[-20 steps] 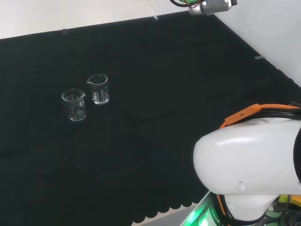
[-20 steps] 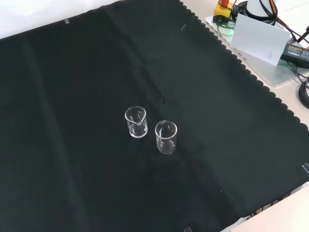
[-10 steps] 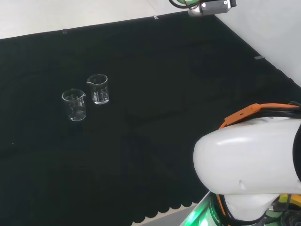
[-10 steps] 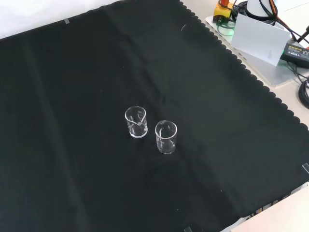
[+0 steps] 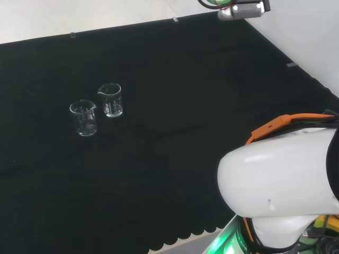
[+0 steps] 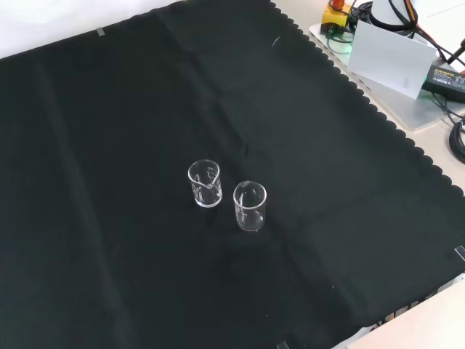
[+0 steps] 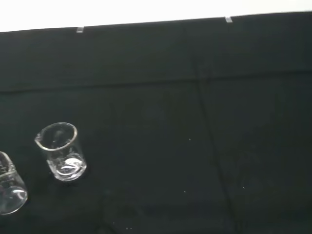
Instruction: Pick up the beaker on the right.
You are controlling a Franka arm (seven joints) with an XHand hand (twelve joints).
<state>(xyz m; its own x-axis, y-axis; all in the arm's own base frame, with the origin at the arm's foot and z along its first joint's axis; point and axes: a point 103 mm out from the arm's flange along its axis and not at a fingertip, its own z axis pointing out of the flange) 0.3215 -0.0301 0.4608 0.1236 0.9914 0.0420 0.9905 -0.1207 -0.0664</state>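
Two small clear glass beakers stand upright and close together on the black cloth. In the head view one beaker (image 5: 110,100) is to the right and a little farther off, and the other beaker (image 5: 83,117) is to its left. In the front view the same pair appears as a beaker (image 6: 205,183) on the left and a beaker (image 6: 250,206) on the right, slightly nearer. The wrist view looks at them from a distance: one whole beaker (image 7: 61,151), and a second beaker (image 7: 9,185) cut by the picture's edge. Nothing touches either one.
The arm's white link (image 5: 280,180) fills the head view's lower right, and a grey part of the arm (image 5: 241,8) hangs at that view's top. Boxes and cables (image 6: 392,51) lie beyond the cloth's scalloped edge (image 6: 363,102) in the front view.
In the head view the grey part at the top has shifted a little to the right and the white link has moved slightly. Both beakers stand where they were.
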